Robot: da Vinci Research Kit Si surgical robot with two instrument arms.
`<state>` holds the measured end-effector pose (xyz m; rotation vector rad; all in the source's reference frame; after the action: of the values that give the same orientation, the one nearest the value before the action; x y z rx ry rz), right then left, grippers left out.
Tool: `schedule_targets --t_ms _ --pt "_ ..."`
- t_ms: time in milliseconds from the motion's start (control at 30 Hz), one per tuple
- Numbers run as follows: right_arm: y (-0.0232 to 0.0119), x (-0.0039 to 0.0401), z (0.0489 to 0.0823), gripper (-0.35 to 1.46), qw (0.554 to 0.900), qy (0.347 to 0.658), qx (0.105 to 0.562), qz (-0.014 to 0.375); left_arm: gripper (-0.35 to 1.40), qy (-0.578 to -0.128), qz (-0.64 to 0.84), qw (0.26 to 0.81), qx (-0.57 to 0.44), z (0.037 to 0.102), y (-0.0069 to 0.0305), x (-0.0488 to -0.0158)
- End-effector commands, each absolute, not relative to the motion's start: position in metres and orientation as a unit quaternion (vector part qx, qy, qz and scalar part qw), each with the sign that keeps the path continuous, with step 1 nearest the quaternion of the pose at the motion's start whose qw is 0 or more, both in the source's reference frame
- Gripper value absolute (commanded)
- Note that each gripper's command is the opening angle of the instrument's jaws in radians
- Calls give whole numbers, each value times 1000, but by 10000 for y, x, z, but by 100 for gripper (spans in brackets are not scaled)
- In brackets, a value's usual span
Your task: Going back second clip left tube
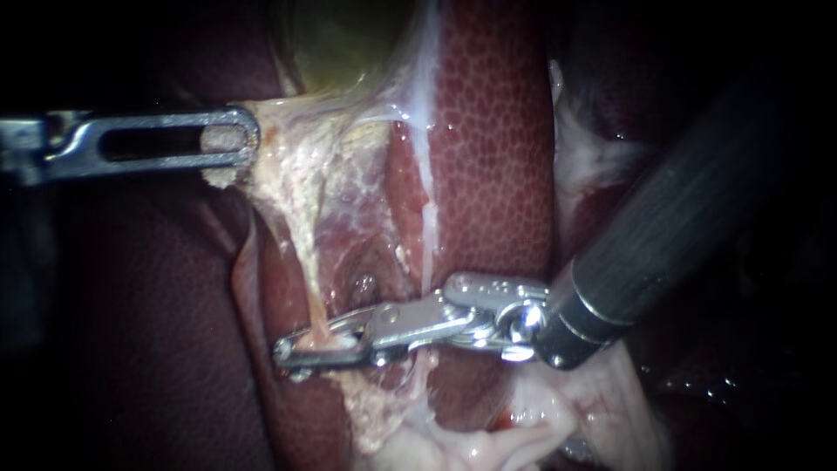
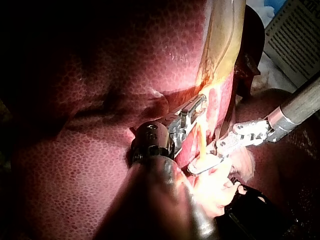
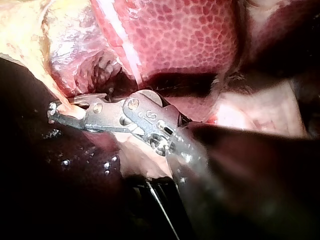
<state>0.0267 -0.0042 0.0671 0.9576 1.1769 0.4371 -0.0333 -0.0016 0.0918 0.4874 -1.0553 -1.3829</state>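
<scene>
The left instrument [image 1: 240,144] comes in level from the left, and its tool is clenched on the pale tissue [image 1: 296,166] that hangs below the yellow-green gallbladder [image 1: 349,44]. A tuft of that tissue shows through the slot of the jaw and bulges out beneath it. The tissue is drawn taut, spreading in a sheet towards the mottled red liver [image 1: 497,131].

From this sheet the left tube [image 1: 307,288], a thin pinkish strand, runs down into the tool of the right instrument [image 1: 292,353]. This instrument's dark shaft comes down from the upper right and ends in a bright metal wrist. The tube crosses the tool near its tip, with metal above and below it. I cannot tell whether the tool is grasping the tube or only straddling it. A white strand [image 1: 427,201] lies apart from the tube, against the edge of the liver
</scene>
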Motion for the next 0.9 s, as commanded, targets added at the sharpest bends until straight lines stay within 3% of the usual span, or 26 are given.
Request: schedule_targets --t_ms 33,233,267,300,367,467,567,900 --pt "-42 267 672 -35 704 529 431 196 -35 -459 -601 619 212 918 -16 -333" --pt "-42 268 671 -35 703 529 434 193 -35 -459 -601 619 212 918 -16 -332" --pt "-42 270 670 -27 703 529 434 193 -35 -459 -601 619 212 918 -16 -332" --pt "-40 273 669 1 700 533 433 195 -35 -459 -601 619 212 918 -16 -332" --pt "-37 277 668 32 694 541 432 200 -35 -459 -601 619 212 918 -16 -332" --pt "-32 280 665 56 698 569 386 200 -35 -459 -601 619 212 918 -16 -332" --pt "-23 277 661 60 703 578 361 202 -35 -459 -601 619 212 918 -16 -331" --pt "-4 232 647 60 706 583 352 197 -35 -459 -601 619 212 917 -17 -331"
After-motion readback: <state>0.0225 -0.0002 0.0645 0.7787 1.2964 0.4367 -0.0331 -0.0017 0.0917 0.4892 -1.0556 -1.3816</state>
